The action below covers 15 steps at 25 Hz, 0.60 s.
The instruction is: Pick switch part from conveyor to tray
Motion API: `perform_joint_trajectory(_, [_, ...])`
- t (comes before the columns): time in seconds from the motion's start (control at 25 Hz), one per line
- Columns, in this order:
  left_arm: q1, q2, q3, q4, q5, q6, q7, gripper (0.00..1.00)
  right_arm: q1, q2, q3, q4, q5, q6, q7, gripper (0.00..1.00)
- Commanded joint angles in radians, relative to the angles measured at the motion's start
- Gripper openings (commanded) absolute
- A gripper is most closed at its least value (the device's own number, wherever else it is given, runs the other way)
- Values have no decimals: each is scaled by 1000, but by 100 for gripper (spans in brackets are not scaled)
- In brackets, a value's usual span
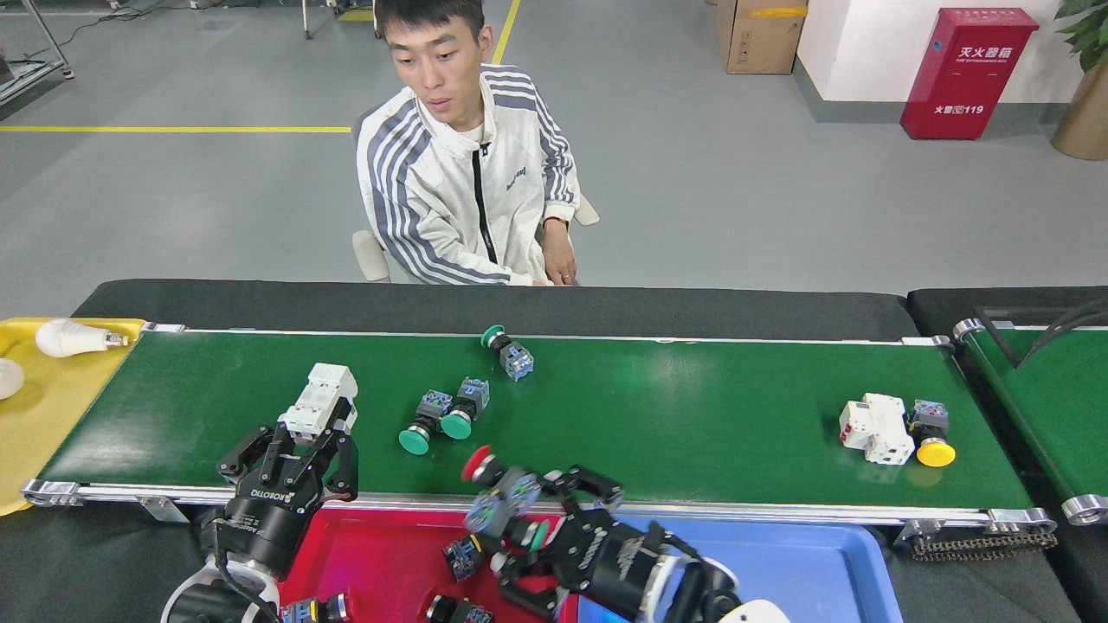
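Long green conveyor with silver rails ran across the black bench; a person in a white striped jacket sat behind it. Yellow tray at the conveyor's left end held a white bulb. Red tray and blue tray sat side by side below the near rail. Second green belt at far right. Right tool was over the near rail and the red tray's right part, pinching a switch part with a red cap plus a green-capped one, blurred. Left tool sat at the conveyor's near edge, fingers spread, a white breaker block just at its tips, not clamped. On the conveyor: two green-capped switches touching near centre, another green-capped switch near the far rail, a white breaker toward the right end with a yellow-capped switch touching it. Red tray held a few dark switches with yellow and red parts.
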Motion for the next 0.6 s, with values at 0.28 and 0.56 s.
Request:
perform_joint_trajectory(0.28, [-6,-13,-99,-27,1,-74,0,3,255,-74,-595,-297,-105,58,-11,100])
perform_joint_trajectory(0.56, [60,-46,-489,-103,0,-76,-30,9,407,11,-1211,-340,-188,205,-13,100])
